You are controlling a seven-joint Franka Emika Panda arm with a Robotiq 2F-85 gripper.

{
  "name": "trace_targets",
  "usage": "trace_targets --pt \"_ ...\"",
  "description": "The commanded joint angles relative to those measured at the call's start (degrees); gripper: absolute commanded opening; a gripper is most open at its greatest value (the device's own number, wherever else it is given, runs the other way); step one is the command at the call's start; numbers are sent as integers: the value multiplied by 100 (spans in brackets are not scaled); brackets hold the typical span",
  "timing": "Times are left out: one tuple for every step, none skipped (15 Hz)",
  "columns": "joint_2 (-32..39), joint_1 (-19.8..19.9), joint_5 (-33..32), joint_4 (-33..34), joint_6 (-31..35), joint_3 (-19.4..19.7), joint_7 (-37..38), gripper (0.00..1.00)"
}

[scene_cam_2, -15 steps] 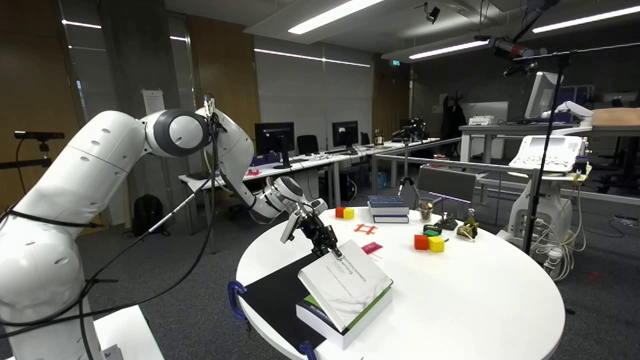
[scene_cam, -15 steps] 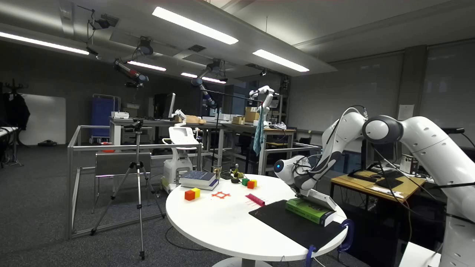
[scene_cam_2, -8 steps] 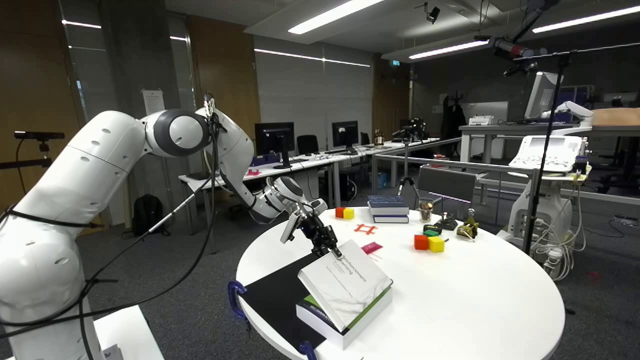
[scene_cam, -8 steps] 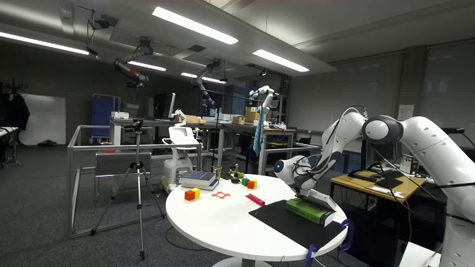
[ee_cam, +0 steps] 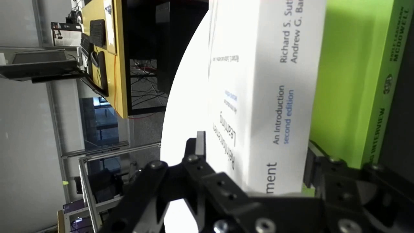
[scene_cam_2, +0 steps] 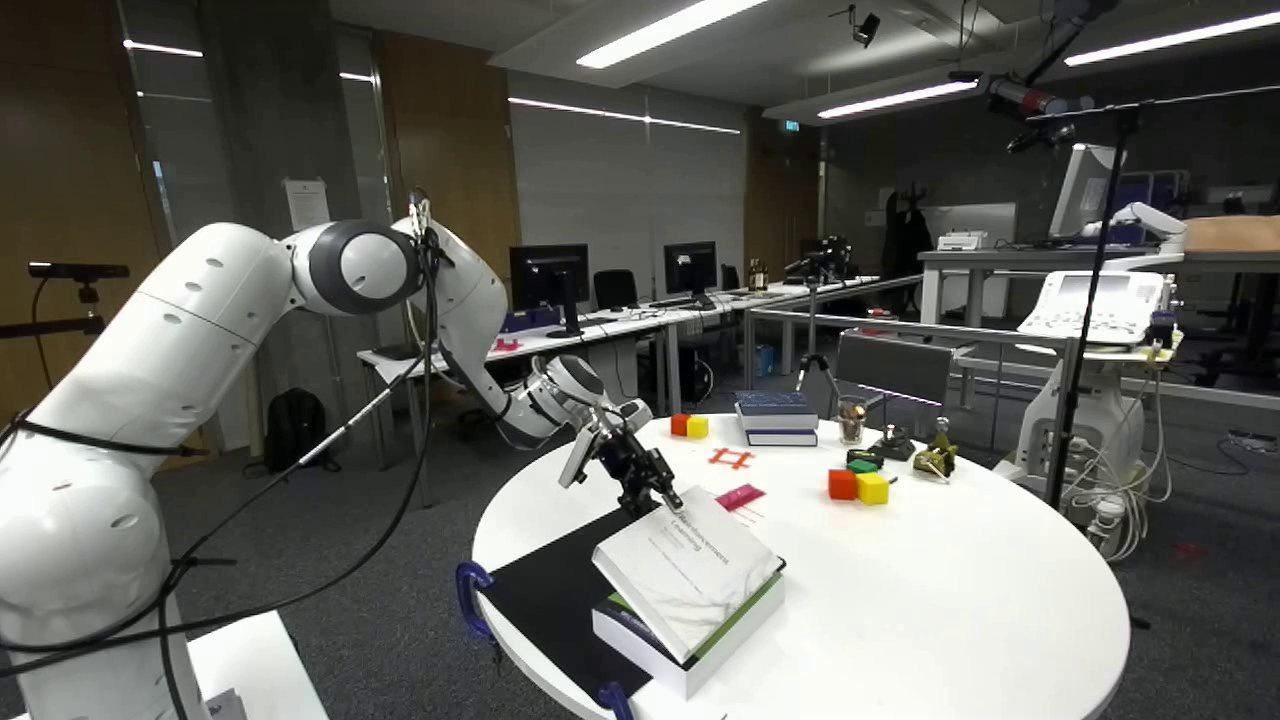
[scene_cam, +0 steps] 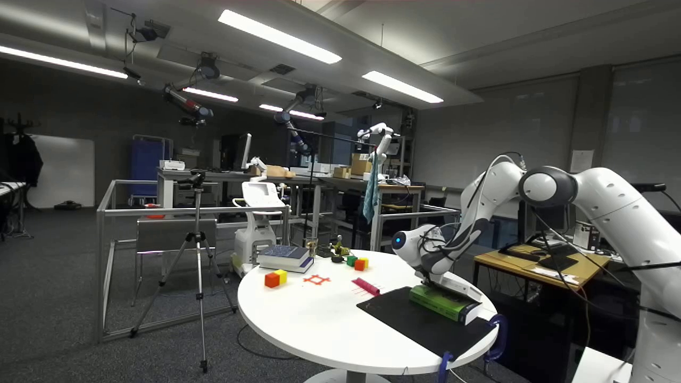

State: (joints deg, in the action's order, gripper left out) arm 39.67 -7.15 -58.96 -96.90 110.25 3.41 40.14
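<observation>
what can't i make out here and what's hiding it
Wrist view, white book: ends of the author names on its spine, cut off by the top edge.
Wrist view, green book: start of its spine title, behind the end effector.
In an exterior view, glass: contents, too small to identify.
In an exterior view, blue book: cover print, too small.

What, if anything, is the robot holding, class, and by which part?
Nothing looks clamped: the fingers straddle the tilted white book at its spine, the upper one clear of its cover. Whether the lower one props it cannot be told.
</observation>
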Motion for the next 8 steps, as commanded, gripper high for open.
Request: trace_targets --pt "-135 -102 -43 15 -140 -28 -78 100" --pt "-170 -75 6 -5 -48 -69 -116 100" --pt "-197 -41 56 -19 34 -113 -159 100" --pt "-224 -5 94 -41 128 -150 -176 100" --pt "-239 23 138 -47 201 -180 -205 100" --pt "-254 52 174 -47 287 -201 -238 100" --pt "-281 67 194 -44 346 -211 -266 100" --pt "-304 80 229 -36 415 -211 -296 100"
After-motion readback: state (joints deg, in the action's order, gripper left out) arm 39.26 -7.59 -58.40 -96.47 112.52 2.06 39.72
